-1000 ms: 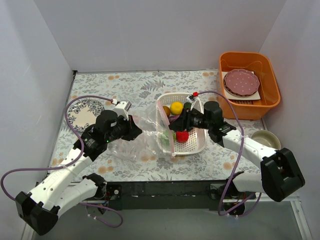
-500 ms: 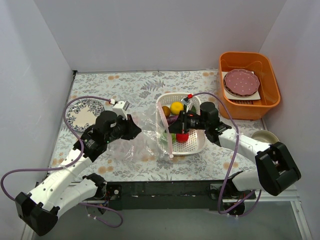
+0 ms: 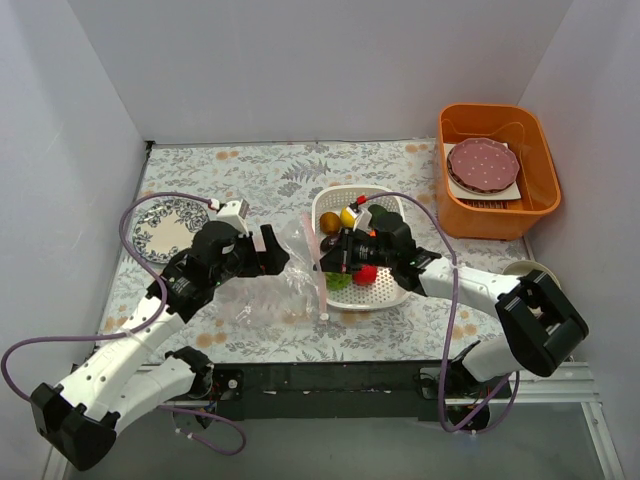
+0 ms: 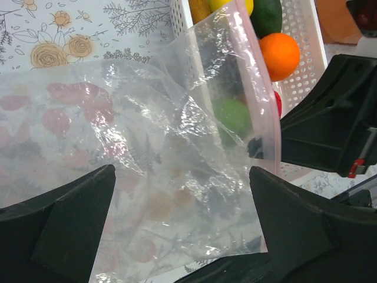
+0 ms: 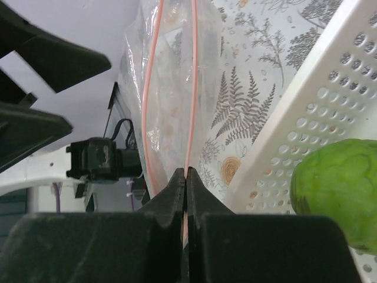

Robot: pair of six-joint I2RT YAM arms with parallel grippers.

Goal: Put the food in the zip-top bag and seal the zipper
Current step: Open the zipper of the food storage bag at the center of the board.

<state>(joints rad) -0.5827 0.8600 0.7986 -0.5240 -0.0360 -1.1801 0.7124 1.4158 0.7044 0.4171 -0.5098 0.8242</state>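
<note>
The clear, crinkly zip-top plastic bag (image 3: 268, 288) lies limp at nine o'clock of the white perforated basket (image 3: 398, 291), which holds the small toy fruits (image 4: 280, 55). The right gripper (image 5: 186, 177) is clenched on the bag's thin pink zipper strip (image 5: 192, 88). The left gripper (image 3: 275, 252) hangs released over the film. It looks light, slippery and floppy, so I'd pinch the stiffer strip's other lip.

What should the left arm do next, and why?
Probably bring the open left tool onto the bag's free pink lip and close. The right tool is shut on the other pink strip, the mouth gapes only slightly, and the fruit sits in the basket, so the bag needs spreading first.
</note>
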